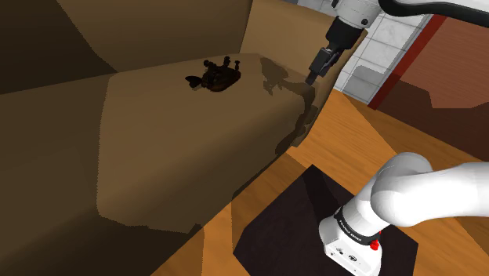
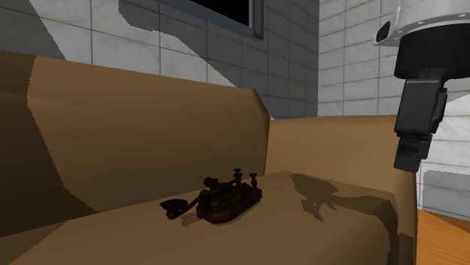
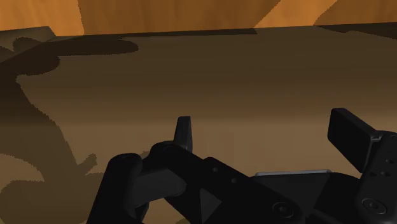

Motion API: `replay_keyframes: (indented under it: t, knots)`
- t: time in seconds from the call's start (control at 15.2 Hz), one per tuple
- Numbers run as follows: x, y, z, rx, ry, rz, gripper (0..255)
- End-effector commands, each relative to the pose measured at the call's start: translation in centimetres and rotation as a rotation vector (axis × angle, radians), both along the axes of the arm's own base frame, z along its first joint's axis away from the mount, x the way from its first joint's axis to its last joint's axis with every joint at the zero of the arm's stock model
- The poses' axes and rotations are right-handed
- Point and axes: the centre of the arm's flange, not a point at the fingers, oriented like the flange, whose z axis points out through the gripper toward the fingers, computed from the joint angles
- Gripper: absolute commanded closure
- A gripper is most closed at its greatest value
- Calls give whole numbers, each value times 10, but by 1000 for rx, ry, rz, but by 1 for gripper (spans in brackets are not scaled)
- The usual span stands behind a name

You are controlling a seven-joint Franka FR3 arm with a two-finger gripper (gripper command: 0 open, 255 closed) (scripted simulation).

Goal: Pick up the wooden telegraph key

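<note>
You cannot make out the dark telegraph key (image 1: 213, 77) in detail; the top edge crops the arm (image 2: 437, 19).

A broad tan-brown upholstered sofa (image 1: 172, 157) (image 2: 113, 128) carries the one thing here; its flat seating surface (image 3: 254, 83) is plain, with a tall backrest rising along its back edge and a raised armrest at the end of the cushion. A small dark brown telegraph key with a wood-toned base, dark upright posts and a round knob (image 1: 213, 77) (image 2: 226, 197) sits upright on that surface, near the back edge and well away from the armrest. It lies roughly along the backrest, its knob end turned away from the armrest. Dark shadows fall across the cushion between the key and the armrest.
</note>
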Motion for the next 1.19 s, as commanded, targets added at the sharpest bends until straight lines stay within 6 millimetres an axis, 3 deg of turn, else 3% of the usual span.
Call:
replay_keyframes:
  t: [0.0,1.12]
  knots:
    - [0,0,0,0,0,0,0]
    - [214,24,-51,65,-9,59,0]
